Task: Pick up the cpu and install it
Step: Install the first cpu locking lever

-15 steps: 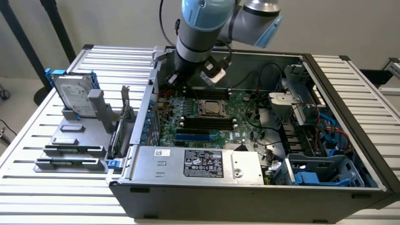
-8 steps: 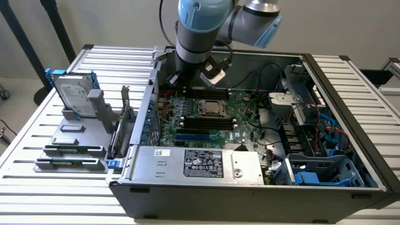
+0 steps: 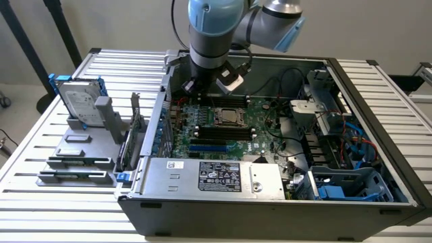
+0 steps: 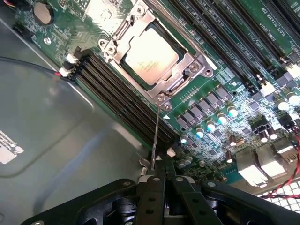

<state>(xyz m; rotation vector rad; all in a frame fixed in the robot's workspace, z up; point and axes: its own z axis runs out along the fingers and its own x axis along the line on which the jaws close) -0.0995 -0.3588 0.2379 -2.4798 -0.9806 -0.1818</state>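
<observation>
The cpu (image 4: 151, 57), a flat square chip with a shiny metal top, lies in its socket on the green motherboard (image 4: 220, 93), with the metal socket frame around it. In the exterior view the cpu (image 3: 228, 116) sits mid-board inside the open computer case. My gripper (image 4: 165, 180) hangs above the board, off to one side of the socket, its black fingers (image 4: 150, 199) closed together. The thin socket lever (image 4: 157, 136) runs from the socket's corner up to the fingertips; it is not pinched. The gripper (image 3: 196, 90) hovers over the board's far edge.
Black memory slots (image 4: 122, 98) lie beside the socket. A power supply (image 3: 216, 177) fills the case's near side, and cables and drive bays (image 3: 351, 147) the exterior view's right. Outside, a grey fixture (image 3: 74, 162) holds memory sticks and a hard drive in a blue frame (image 3: 80, 104).
</observation>
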